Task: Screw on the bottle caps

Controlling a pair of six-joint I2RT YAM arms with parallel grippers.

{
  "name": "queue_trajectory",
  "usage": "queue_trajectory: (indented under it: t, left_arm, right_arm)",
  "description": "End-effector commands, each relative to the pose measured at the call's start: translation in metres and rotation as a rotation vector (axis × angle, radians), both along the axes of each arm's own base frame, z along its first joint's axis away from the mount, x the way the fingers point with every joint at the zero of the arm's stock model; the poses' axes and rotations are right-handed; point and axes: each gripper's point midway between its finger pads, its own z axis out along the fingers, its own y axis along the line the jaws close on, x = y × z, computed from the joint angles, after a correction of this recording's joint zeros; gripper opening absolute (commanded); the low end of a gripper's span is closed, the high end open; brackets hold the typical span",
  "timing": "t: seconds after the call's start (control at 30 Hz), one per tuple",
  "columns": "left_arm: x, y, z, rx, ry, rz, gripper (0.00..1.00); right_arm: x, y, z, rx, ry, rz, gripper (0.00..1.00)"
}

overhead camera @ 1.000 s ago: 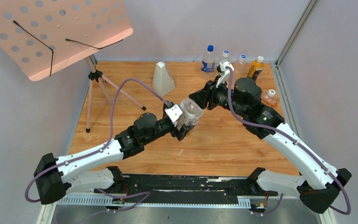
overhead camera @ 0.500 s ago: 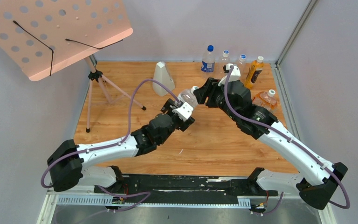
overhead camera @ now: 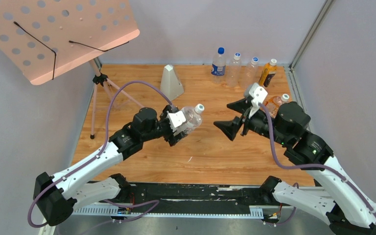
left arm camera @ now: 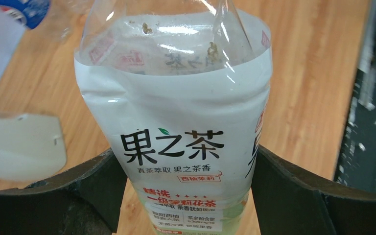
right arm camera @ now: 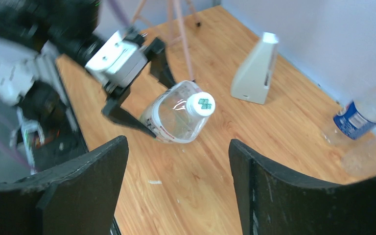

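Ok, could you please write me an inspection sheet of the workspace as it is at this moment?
Surface: wooden table, one small white fleck near the front.
Job's things: large bottle tilted, white cap on its neck, tightness cannot be told; small bottle lying at the right, capped.
Clutter: row of four bottles at the back edge; white wedge.
Grippers: left gripper shut on the large bottle; right gripper open, empty.
Cables: purple cables, one along each arm, no snag seen.
Surroundings: pink music stand; grey walls.
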Motion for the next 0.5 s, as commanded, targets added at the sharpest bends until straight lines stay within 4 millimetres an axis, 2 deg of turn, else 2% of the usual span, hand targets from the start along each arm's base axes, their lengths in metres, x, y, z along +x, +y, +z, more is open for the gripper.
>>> queue_trajectory:
  t: [0.0,0.2,0.47]
  left_arm:
    - [-0.051,-0.005,0.013,0.046,0.043,-0.315,0.0]
    - [-0.059,-0.003,0.017,0.108,0.023,-0.412,0.0]
    - [-0.062,-0.005,0.018,0.131,0.016,-0.468,0.0]
  right_arm:
    - [-0.029,0.003,-0.033,-0.176,-0.126,0.239,0.74]
    - [-0.029,0.007,-0.042,-0.21,-0.141,0.277,0.75]
    - [-0.036,0.017,-0.046,-0.236,-0.175,0.383,0.66]
